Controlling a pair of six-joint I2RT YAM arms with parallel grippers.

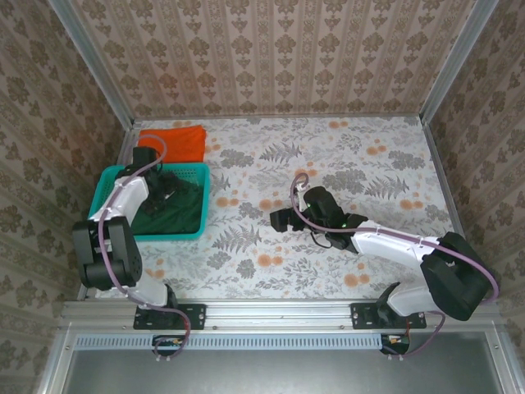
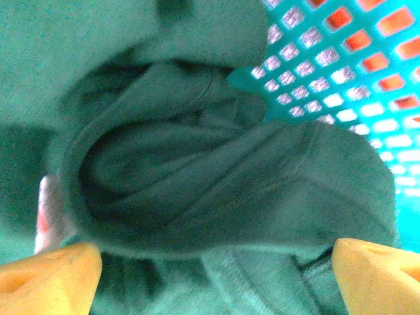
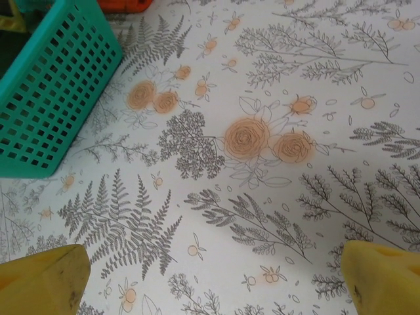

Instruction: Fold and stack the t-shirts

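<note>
Left pincer, seen from the top camera, reaches down into the teal basket at the table's left side, over the dark green t-shirt crumpled inside it. The orange t-shirt lies flat and folded on the table just beyond the basket's far wall. The right pincer hangs over bare floral tabletop near the middle, well apart from the basket. From the left wrist camera, the left pincer has its two yellow fingertips spread wide at the bottom corners. The dark green t-shirt is bunched in thick rolled folds between and ahead of them, and whether the tips touch the cloth I cannot tell. The basket's mesh wall shows at the upper right, with orange visible through its holes. From the right wrist camera, the right pincer is also spread wide with nothing between its fingertips, above the printed table. The basket stands at the upper left, and a sliver of the orange t-shirt shows at the top edge.
</note>
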